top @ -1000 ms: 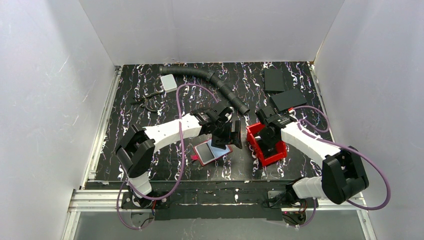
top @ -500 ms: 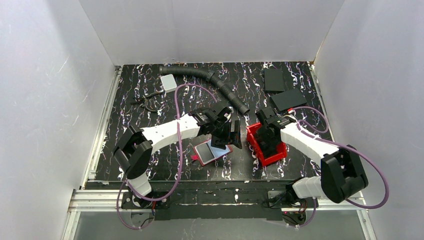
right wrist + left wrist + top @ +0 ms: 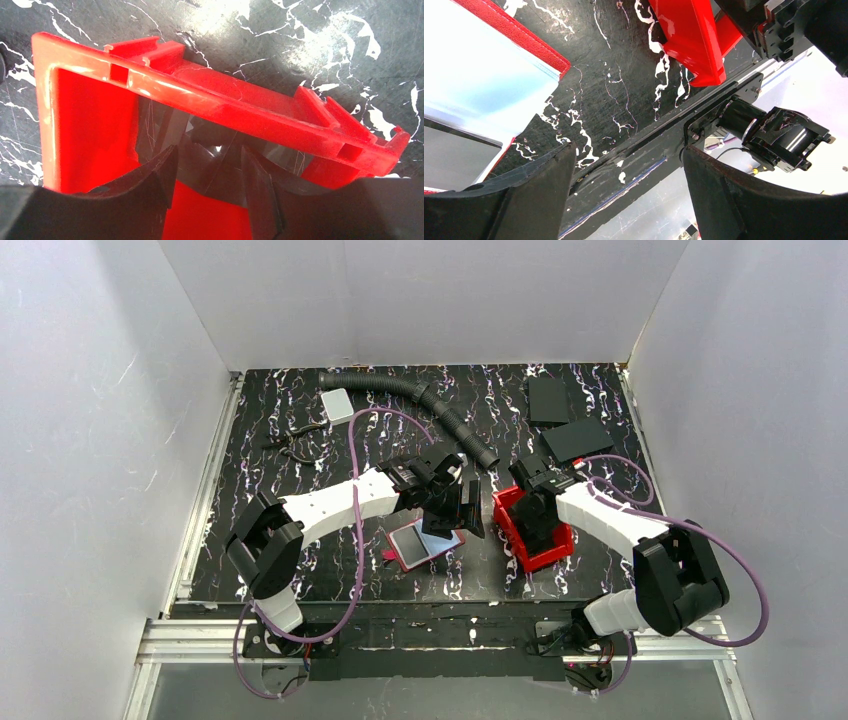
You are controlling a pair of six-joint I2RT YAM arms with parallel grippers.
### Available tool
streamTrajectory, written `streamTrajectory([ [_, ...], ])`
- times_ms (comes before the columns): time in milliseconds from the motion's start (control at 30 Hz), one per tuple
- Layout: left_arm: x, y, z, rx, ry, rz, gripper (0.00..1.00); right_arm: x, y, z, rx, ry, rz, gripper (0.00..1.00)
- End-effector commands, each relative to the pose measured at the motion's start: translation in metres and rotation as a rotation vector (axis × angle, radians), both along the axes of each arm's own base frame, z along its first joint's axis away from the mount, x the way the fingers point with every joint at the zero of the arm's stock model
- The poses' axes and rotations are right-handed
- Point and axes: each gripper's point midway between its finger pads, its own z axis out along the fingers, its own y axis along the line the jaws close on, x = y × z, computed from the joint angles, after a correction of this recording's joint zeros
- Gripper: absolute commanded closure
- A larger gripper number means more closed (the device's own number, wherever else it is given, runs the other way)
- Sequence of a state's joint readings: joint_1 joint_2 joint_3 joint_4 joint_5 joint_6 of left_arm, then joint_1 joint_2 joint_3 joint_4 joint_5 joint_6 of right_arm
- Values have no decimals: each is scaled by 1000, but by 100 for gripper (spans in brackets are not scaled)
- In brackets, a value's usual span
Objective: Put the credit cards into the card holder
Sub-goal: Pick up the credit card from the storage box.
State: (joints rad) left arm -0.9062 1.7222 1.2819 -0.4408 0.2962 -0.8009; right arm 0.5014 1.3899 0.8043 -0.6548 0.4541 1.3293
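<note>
The card holder (image 3: pixel 408 548) lies open on the table, a small red wallet. A pale blue inner panel forms its right part. In the left wrist view the panel (image 3: pixel 474 75) and the wallet's red edge (image 3: pixel 524 37) fill the upper left. My left gripper (image 3: pixel 463 510) is open and empty just right of the wallet; the left wrist view shows it (image 3: pixel 629 170) with only table between the jaws. My right gripper (image 3: pixel 537 530) is down inside the red bin (image 3: pixel 560 545). Its jaws (image 3: pixel 207 172) stand apart around grey cards (image 3: pixel 215 155) leaning on the bin wall.
The red open-top bin (image 3: pixel 225 100) stands right of the wallet, close to the left gripper. Two black slabs (image 3: pixel 548 398) (image 3: pixel 577 438) lie at the back right. A corrugated black hose (image 3: pixel 430 405), a pale block (image 3: pixel 338 405) and a dark hand tool (image 3: pixel 295 443) lie at the back left.
The right arm's elbow has swung a little to the left while its gripper stays in the bin. The left arm has barely moved.
</note>
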Motion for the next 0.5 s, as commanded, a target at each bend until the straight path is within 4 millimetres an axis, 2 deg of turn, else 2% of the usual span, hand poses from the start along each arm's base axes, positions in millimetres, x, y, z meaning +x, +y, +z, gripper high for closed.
streamTrajectory([
  [0,-3,3,18,-38,-29,-13,23,0,-6,7,-34,18,-9,41],
  [267,-4,2,18,-42,-23,-17,23,6,-3,27,-7,-37,-4,39],
  [467,-5,2,20,-46,-26,-17,23,19,1,25,-12,-51,-1,39],
])
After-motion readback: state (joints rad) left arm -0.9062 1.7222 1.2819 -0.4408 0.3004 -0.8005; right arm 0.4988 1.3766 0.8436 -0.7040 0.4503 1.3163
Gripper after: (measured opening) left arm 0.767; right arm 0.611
